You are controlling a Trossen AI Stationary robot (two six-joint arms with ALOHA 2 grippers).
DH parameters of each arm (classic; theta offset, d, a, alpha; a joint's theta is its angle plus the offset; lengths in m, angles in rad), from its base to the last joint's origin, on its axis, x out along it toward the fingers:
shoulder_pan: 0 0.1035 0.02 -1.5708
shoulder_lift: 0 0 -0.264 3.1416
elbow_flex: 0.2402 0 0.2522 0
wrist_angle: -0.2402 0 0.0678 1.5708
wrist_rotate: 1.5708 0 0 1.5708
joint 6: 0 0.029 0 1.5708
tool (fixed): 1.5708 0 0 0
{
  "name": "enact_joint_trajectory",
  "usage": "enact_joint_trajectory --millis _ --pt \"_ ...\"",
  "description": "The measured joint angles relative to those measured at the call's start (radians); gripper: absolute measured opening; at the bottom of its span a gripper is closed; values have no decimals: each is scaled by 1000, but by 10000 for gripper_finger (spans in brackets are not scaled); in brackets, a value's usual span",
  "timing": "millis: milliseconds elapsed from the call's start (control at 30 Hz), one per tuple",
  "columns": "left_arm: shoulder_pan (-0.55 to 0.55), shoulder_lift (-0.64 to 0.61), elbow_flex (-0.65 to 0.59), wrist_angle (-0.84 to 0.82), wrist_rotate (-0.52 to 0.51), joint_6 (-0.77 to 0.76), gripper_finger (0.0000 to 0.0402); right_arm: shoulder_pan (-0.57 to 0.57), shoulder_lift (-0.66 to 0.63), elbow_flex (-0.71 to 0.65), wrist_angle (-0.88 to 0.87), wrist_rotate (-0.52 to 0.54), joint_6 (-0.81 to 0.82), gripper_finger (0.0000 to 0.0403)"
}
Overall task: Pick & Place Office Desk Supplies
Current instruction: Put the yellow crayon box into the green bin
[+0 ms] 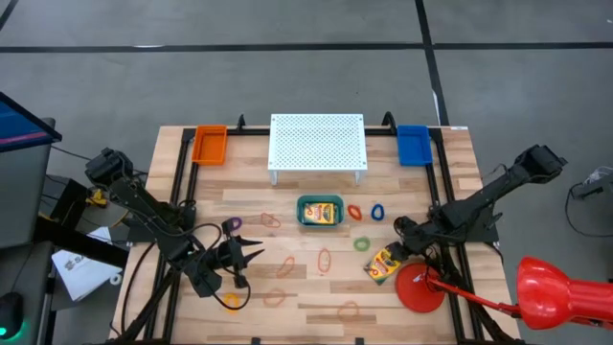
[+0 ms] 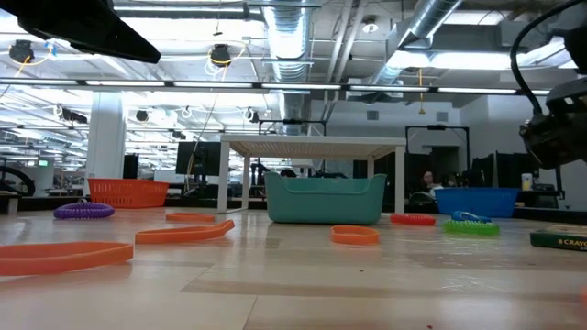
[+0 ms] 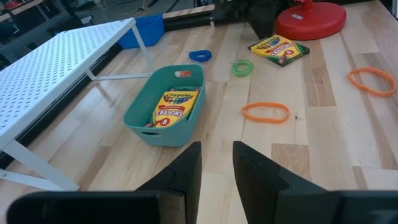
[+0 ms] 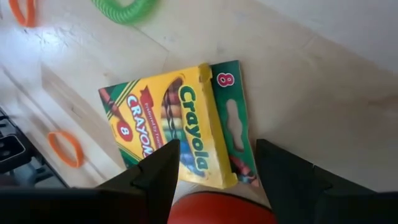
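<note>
One crayon box (image 3: 172, 107) in teal bin (image 1: 320, 212). Right gripper (image 4: 214, 165), fingers wide, above second crayon box (image 4: 180, 127). Left gripper (image 3: 216, 163) narrow, empty. Rubber bands (image 1: 324, 260) remain on table (image 1: 460, 182).

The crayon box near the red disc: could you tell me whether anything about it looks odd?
No: the crayon box lies flat on the table with its lid closed, beside the red disc. The open right gripper hovers above it.

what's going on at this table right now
Two robot arms are sorting desk supplies. The right gripper is open just above a crayon box lying beside the red disc. The left gripper holds nothing. Another crayon box already sits in the teal bin, with rubber bands scattered around.
</note>
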State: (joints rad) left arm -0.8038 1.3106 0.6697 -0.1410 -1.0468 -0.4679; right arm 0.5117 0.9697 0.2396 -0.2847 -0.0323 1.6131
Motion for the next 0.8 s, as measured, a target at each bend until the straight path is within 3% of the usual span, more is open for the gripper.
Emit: enact_joint_trajectory --millis 333,800 --pt "0 0 0 0 0 0 85 0 1 -1 -2 -8 -4 200" --pt "0 0 0 0 0 0 85 -1 2 -3 -18 -4 -24 109"
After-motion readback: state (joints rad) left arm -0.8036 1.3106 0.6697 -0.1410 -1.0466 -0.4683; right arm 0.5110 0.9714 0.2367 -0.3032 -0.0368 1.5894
